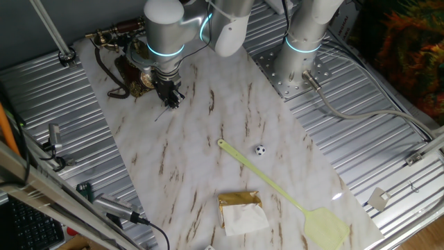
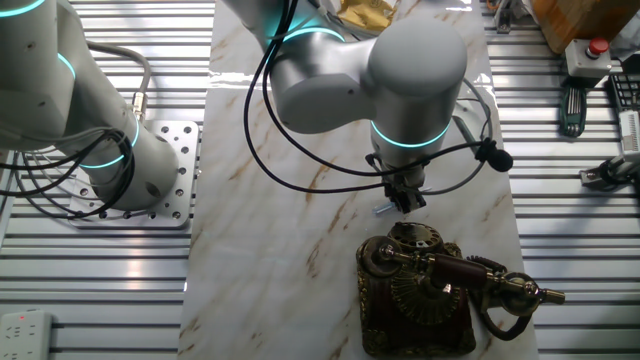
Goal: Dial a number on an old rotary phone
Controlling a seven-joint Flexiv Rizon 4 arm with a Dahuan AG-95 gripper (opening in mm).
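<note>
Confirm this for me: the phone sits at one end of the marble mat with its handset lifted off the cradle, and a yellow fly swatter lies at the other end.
Not quite. The handset rests across the phone, not lifted off, as the other fixed view shows. The rest holds: the phone is at one end of the marble mat, the yellow fly swatter at the other.

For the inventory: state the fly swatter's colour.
Pale yellow; the fly swatter shows best in the fixed view with the small ball.

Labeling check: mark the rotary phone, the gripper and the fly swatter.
rotary phone (image 2: pixel 415 300), the other fixed view, on the dark base.
gripper (image 2: pixel 405 203), the other fixed view, between its fingertips.
fly swatter (image 1: pixel 326 226), one fixed view, on the yellow head.
</note>
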